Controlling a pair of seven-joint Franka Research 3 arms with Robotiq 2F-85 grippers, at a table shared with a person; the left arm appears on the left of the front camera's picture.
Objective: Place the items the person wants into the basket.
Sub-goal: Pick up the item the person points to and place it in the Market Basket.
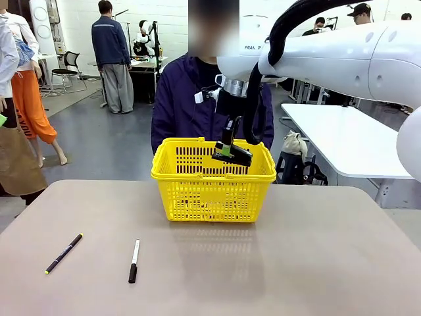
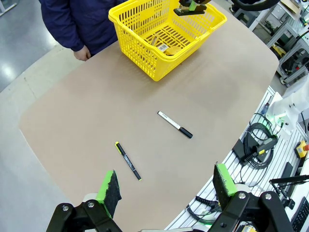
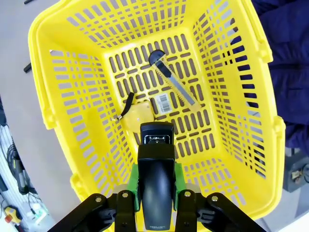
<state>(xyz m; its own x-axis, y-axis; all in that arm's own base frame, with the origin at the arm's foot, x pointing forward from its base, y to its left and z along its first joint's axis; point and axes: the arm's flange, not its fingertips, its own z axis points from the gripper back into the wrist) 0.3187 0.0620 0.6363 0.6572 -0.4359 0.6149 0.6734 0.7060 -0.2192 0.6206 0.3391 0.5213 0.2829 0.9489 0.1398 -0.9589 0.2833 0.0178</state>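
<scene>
Right arm reaches in from the right, across the middle, wrist turned downward. Right pincer (image 1: 231, 150) points down, jaws clamped on a stapler (image 3: 155, 179) and held aloft. Left pincer (image 2: 166, 189) is raised high above the desk (image 2: 96, 121), jaws spread wide, green pads (image 2: 110, 186) facing inward, nothing between them.

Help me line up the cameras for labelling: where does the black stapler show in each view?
Front view: black stapler held by the right hand above the yellow basket.
Left wrist view: top centre, over the basket's far rim.
Right wrist view: bottom centre, over the basket's floor.
Shared landmark: the basket.
</scene>
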